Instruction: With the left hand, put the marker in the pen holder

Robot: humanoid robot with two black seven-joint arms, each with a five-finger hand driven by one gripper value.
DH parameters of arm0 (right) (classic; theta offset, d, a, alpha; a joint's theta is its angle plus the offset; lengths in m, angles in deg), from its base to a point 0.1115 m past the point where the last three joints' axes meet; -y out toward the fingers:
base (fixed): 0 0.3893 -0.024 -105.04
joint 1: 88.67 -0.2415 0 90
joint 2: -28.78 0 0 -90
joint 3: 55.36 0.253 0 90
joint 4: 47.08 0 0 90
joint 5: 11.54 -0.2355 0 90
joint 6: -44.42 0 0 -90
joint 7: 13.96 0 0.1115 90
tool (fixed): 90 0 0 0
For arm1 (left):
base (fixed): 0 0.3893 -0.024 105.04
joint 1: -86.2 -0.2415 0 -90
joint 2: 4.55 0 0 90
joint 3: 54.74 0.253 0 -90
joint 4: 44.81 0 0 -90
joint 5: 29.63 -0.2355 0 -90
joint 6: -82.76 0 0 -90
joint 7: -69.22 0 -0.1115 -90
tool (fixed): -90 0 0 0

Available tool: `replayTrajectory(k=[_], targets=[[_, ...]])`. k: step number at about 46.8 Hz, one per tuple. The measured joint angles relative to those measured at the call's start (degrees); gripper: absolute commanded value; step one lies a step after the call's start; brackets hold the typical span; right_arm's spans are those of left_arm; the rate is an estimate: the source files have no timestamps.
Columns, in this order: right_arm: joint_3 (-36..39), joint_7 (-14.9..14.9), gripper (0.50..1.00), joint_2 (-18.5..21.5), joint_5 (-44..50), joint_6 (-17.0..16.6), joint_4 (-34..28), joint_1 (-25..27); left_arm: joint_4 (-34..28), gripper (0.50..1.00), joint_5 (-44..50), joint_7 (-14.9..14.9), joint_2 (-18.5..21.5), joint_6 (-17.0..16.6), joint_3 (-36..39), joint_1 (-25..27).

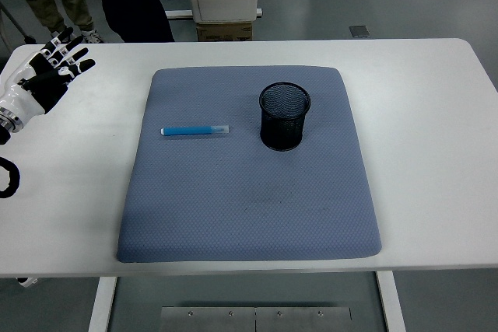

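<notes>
Fingers (68,58) of the left hand (43,75) are spread and empty near the counter's (436,106) far left corner. Well apart to their right, the marker (194,130) lies on the mat's (249,207) left half, long axis left-right, pen holder (284,116) just beyond its right end.

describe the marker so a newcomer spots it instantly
A blue-grey mat covers the middle of the white table. On its left half, left of the black mesh pen holder, lies the marker. It is the only blue stick, lying flat and crosswise.
</notes>
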Motion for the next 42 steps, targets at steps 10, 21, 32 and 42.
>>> replayTrajectory(k=[10,21,32,42], targets=[[0.0,0.0,1.0,0.0,0.0,0.01,-0.01,0.0,-0.02,1.0,1.17,-0.02,-1.1,0.0,-0.08,-0.61],[0.01,0.0,1.0,0.0,-0.03,0.02,0.01,0.0,-0.02,1.0,1.21,-2.73,-1.17,-0.54,-1.52,-1.24],[0.01,0.0,1.0,0.0,0.02,0.02,-0.01,0.0,0.04,1.0,0.82,-2.39,-1.04,-0.65,-1.19,-1.74],[0.02,0.0,1.0,0.0,0.03,0.02,0.01,0.0,0.02,1.0,0.6,-2.37,-0.17,-0.37,-0.97,-0.87]])
